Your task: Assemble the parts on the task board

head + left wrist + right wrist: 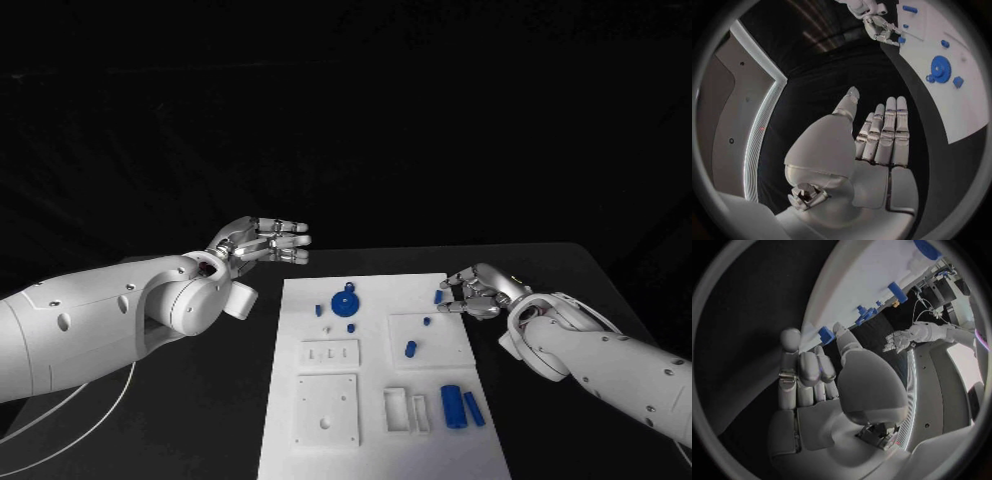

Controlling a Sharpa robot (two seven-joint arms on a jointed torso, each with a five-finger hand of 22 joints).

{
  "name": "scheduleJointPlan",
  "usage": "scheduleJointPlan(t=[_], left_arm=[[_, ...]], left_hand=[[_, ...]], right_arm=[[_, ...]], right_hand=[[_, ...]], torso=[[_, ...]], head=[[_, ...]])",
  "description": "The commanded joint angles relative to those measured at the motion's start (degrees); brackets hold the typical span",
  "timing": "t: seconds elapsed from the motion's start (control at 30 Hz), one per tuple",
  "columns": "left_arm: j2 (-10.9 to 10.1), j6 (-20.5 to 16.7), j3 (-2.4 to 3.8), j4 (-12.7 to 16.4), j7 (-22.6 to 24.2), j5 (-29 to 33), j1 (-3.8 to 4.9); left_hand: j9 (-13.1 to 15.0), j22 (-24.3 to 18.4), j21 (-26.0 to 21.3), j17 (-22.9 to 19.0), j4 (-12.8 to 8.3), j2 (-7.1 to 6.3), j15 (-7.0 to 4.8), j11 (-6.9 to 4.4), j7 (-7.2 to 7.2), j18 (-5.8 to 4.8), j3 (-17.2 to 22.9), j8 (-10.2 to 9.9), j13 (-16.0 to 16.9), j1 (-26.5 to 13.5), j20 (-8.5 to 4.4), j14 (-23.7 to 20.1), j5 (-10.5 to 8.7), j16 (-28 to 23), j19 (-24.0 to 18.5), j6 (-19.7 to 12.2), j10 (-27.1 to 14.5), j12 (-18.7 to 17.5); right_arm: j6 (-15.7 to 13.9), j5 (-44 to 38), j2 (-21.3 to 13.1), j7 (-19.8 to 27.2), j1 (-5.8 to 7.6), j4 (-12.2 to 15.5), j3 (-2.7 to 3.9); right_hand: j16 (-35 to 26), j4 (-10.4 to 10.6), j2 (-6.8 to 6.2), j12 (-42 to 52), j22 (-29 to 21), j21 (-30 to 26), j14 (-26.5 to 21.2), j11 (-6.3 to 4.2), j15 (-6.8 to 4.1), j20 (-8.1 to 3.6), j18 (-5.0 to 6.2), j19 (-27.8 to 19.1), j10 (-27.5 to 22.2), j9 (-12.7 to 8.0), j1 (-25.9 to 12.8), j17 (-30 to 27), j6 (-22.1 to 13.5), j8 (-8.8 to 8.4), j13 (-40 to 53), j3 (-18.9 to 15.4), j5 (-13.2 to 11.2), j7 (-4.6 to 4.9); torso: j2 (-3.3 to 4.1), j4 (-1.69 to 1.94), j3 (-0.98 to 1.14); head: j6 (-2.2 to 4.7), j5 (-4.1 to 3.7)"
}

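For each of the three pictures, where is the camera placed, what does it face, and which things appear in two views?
Head view: from the robot's head, down on the white board; both arms show.
Left wrist view: behind the left hand, facing the board's edge and the blue gear.
Right wrist view: behind the right hand, looking along the board toward the left hand.
Shared: the gear shows in head and left wrist views; each wrist view shows the other hand.

The left hand (873,150) hangs over the black table (817,75), off the board's edge, with its fingers (891,131) straight and close together, the thumb a little apart, and nothing in it. Beyond it lies the white board (957,107), carrying a blue gear (941,67) with two small blue pieces just beside it. At the board's far edge the right hand (879,25) pinches a small blue part (902,40) at its fingertips.
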Motion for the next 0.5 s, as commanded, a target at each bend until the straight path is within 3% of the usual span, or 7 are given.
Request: scheduleJointPlan(t=[0.03, 0.27, 0.4, 0.5], left_arm=[[0.0, 0.9, 0.05, 0.1, 0.5, -0.3, 0.04], [0.0, 0.9, 0.05, 0.2, 0.4, -0.3, 0.04], [0.0, 1.0, 0.05, 0.2, 0.4, -0.3, 0.04], [0.0, 1.0, 0.05, 0.1, 0.4, -0.3, 0.04]], left_hand=[[0.0, -0.1, 0.3, 0.1, -0.3, -0.32, 0.24, 0.02, 0.12, -0.41, 0.0, -0.3, 0.1, 0.0, 0.13, -0.2, -0.29, 0.3, -0.2, -0.4, -0.2, 0.3], [0.0, -0.1, 0.3, 0.1, -0.2, -0.31, 0.24, 0.03, 0.13, -0.39, 0.0, -0.2, 0.1, 0.0, 0.14, -0.2, -0.32, 0.3, -0.2, -0.5, -0.2, 0.3], [0.0, -0.1, 0.3, 0.1, -0.2, -0.31, 0.24, 0.03, 0.13, -0.39, 0.0, -0.2, 0.1, 0.0, 0.14, -0.2, -0.32, 0.3, -0.2, -0.5, -0.2, 0.3], [0.0, -0.1, 0.3, 0.1, -0.2, -0.31, 0.24, 0.03, 0.13, -0.39, 0.0, -0.2, 0.1, 0.0, 0.14, -0.2, -0.32, 0.3, -0.2, -0.5, -0.2, 0.3]], right_arm=[[0.5, -1.3, 0.3, -0.5, -0.20, -0.2, 0.02], [0.8, -1.7, 0.9, -0.8, -0.47, -0.5, 0.02], [0.5, -1.7, 1.2, -1.1, -0.53, -0.7, 0.02], [0.3, -1.7, 1.3, -1.2, -0.55, -0.8, 0.02]], right_hand=[[0.0, 0.0, 0.16, 0.3, 0.0, 0.4, -0.1, -0.30, -0.06, 0.05, 0.29, 2.3, 0.1, 0.0, -0.3, 0.0, 0.5, -0.16, 0.1, 0.3, 0.0, 0.14], [0.1, -0.4, 0.61, 0.5, 0.1, 0.5, -0.1, -0.37, -0.11, 0.00, 0.22, 2.3, 0.2, 0.0, -0.5, 0.1, 1.0, -0.17, 0.2, 0.7, -0.3, 0.03], [0.2, -0.2, 1.57, 0.5, 0.1, 0.7, -0.1, -0.47, -0.19, -0.09, 0.14, 2.3, 0.3, -0.1, -1.6, 0.2, 1.7, -0.20, 0.4, 3.1, -2.5, -0.10], [0.2, 0.2, 2.40, 0.6, 0.1, 0.8, 0.0, -0.59, -0.27, -0.15, 0.07, 2.3, 0.4, -0.1, -2.3, 0.3, 2.4, -0.20, 0.5, 6.1, -6.2, -0.29]], torso=[[-0.02, -0.04, 0.01], [0.01, -0.14, 0.00], [-0.01, -0.03, -0.03], [-0.02, -0.02, -0.01]], head=[[-0.12, 0.09], [-0.21, 0.15], [-0.30, 0.00], [-0.32, -0.07]])
